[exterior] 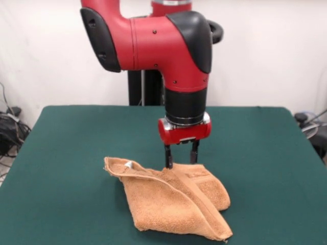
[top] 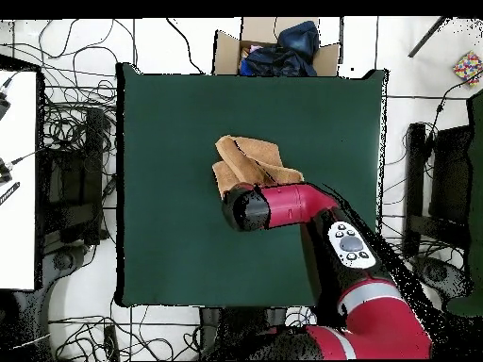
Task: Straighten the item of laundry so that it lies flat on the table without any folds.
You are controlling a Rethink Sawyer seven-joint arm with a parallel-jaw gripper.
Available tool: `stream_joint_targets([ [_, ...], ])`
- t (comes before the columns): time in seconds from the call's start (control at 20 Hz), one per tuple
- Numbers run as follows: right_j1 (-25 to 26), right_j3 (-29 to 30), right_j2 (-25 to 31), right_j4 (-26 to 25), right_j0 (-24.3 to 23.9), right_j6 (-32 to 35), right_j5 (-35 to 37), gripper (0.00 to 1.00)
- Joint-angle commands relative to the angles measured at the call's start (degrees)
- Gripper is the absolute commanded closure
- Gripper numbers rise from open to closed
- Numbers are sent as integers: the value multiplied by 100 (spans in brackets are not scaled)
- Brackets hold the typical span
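Observation:
The orange-tan towel (exterior: pixel 173 201) lies folded and bunched on the green table (exterior: pixel 71 138), near the middle, with one layer folded over diagonally. Its small white label (exterior: pixel 127 165) shows at the far left corner. My gripper (exterior: pixel 181 163) points straight down at the towel's far edge, with its fingers apart and nothing between them. The fingertips (exterior: pixel 168 164) are at or just above the cloth. In the overhead view the towel (top: pixel 247 158) sits near the middle of the table (top: pixel 170 141), partly under the arm, which hides the gripper.
The pedestal (exterior: pixel 143 87) stands behind the table's far edge. In the overhead view a cardboard box of clothes (top: pixel 274 47) sits beyond the table's top edge. Cables (top: pixel 71 123) and a white desk (top: pixel 17 179) lie to the left.

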Motion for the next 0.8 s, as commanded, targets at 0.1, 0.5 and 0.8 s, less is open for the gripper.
stream_joint_targets([
  [0.1,762,-150,-353,-23,246,1107,-797,0],
  [0.5,1073,-262,-571,98,414,1004,-1109,0],
  [0.8,1203,-245,-671,168,439,1084,-1431,0],
])
